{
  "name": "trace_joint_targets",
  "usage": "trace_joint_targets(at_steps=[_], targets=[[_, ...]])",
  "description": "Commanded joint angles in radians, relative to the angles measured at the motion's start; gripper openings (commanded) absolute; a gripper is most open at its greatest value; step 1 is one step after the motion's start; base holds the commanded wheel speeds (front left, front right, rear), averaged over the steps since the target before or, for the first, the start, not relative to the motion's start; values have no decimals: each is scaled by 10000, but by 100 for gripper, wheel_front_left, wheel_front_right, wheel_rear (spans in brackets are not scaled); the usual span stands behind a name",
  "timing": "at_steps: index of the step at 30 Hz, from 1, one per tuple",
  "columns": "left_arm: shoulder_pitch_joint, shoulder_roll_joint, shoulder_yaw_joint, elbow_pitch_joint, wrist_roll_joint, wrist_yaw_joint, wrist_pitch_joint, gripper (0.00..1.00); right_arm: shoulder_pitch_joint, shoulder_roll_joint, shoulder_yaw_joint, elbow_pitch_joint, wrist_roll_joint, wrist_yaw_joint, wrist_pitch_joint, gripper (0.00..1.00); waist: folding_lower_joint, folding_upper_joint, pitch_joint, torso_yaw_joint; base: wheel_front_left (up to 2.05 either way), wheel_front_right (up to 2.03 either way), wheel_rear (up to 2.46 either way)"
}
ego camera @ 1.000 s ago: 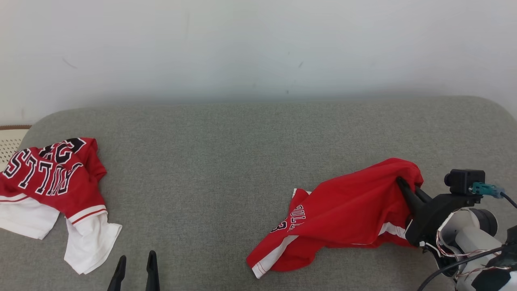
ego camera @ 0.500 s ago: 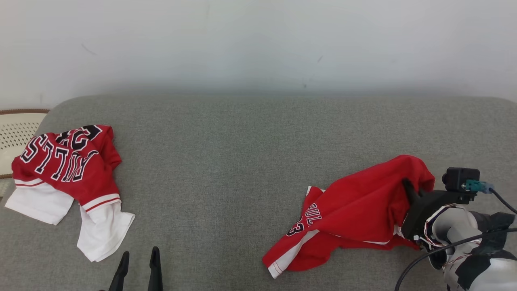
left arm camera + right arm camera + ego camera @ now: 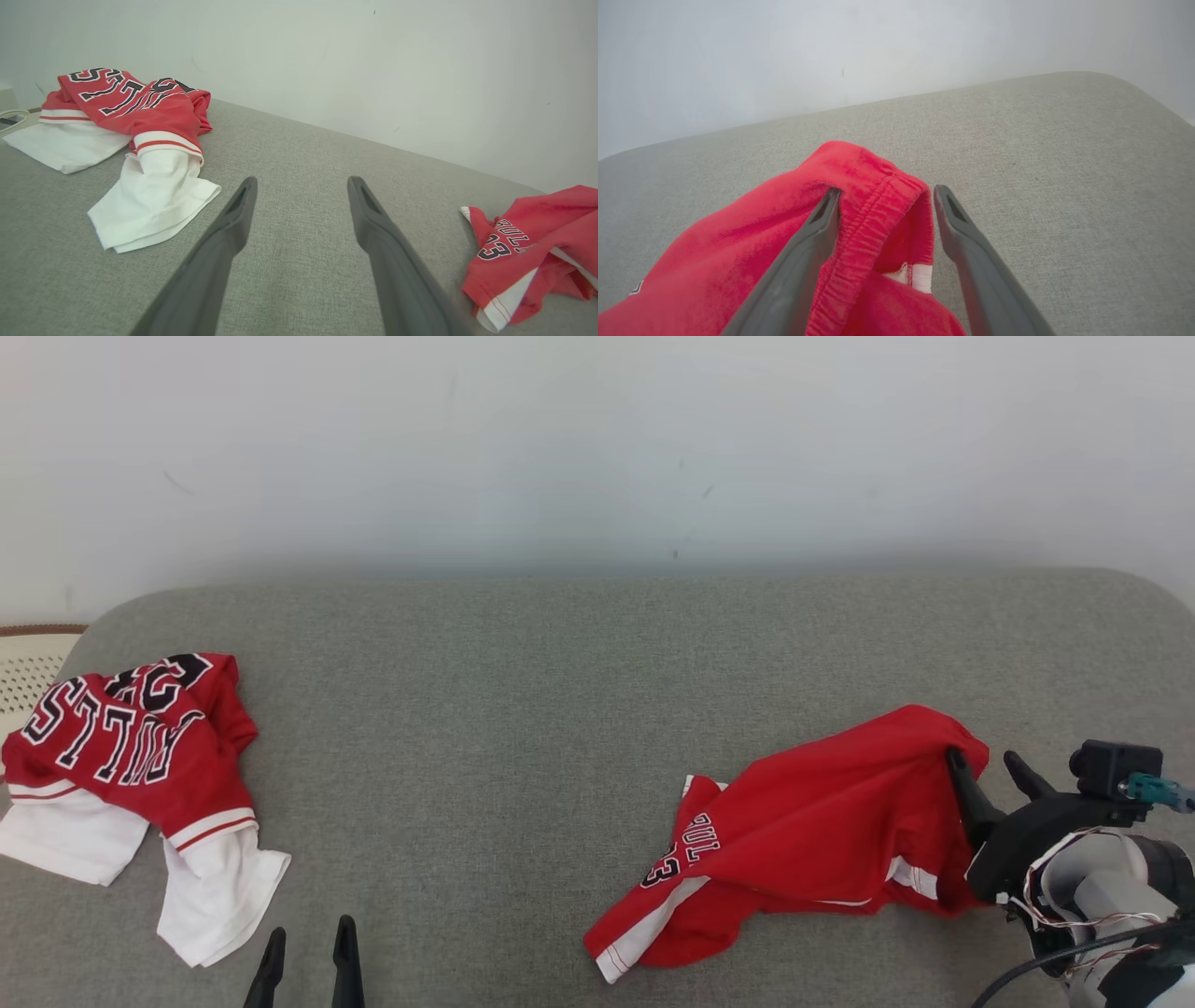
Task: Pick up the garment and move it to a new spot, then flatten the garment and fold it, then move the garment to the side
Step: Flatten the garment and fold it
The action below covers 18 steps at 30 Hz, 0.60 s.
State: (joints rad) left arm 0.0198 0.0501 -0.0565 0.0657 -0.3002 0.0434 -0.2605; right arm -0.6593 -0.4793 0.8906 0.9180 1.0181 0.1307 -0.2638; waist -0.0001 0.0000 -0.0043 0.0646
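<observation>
Resting crumpled on the grey sofa [image 3: 523,709], red shorts [image 3: 803,821] lie unheld between the spread fingers of the right gripper [image 3: 991,775]; flattening and folding are not yet done.

right gripper [image 3: 981,756]: was shut on shorts [image 3: 822,821], now spread | grip: released, one finger [image 3: 1022,773] clear at shorts' 3 o'clock edge | head camera: shifted
</observation>
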Motion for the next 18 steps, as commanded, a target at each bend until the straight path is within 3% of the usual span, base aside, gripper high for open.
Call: trace_joint_targets(at_steps=[1,7,18], targets=[[145,4,18,-33,4,26,-31,100,97,-72,-137,-184,-125,1,-18,100,1,0,-53,-109,0,0,0],[217,4,92,-154,12,74,-31,100,1153,-382,-1890,-1727,-1126,1,-27,100,1,0,-70,-347,0,0,0],[258,6,167,-202,31,92,-31,100,3447,141,-4701,-3983,-3358,1,-28,100,1,0,-188,-491,0,0,0]])
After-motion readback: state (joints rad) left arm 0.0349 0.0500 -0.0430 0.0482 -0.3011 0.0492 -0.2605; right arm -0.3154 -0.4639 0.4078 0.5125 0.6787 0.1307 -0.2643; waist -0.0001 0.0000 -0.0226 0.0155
